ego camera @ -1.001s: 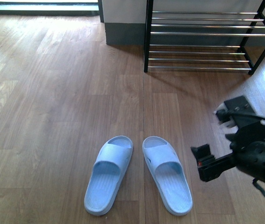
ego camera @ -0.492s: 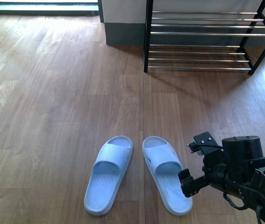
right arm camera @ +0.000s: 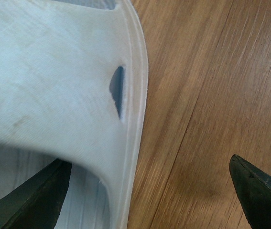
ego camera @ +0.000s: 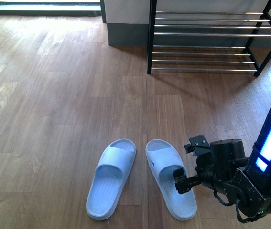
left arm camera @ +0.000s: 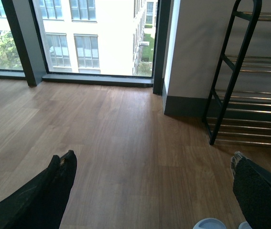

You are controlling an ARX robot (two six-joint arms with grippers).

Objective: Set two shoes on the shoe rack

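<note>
Where the front view shows the wooden floor [ego camera: 54,95], 2 pale blue slide sandals lie side by side near the robot, toes pointing far: the left slide [ego camera: 110,177] and the right slide [ego camera: 170,177], close together but apart. The shoe rack [ego camera: 207,34], with a black frame and silver rods, stands at the far right against the wall, well apart from both slides and with nothing on the rods in view.

The right gripper [ego camera: 188,164] is low at the right edge of the right slide. Its jaws are spread. In the right wrist view, 1 finger sits at the opening under the strap and the other hangs over bare floor, with the strap edge between them [right arm camera: 145,195]; nothing is clamped.

The left gripper [left arm camera: 154,191] appears only in its own wrist view, jaws spread wide and empty above the floor, facing the window and wall, with the shoe rack [left arm camera: 231,86] off to the right.
</note>
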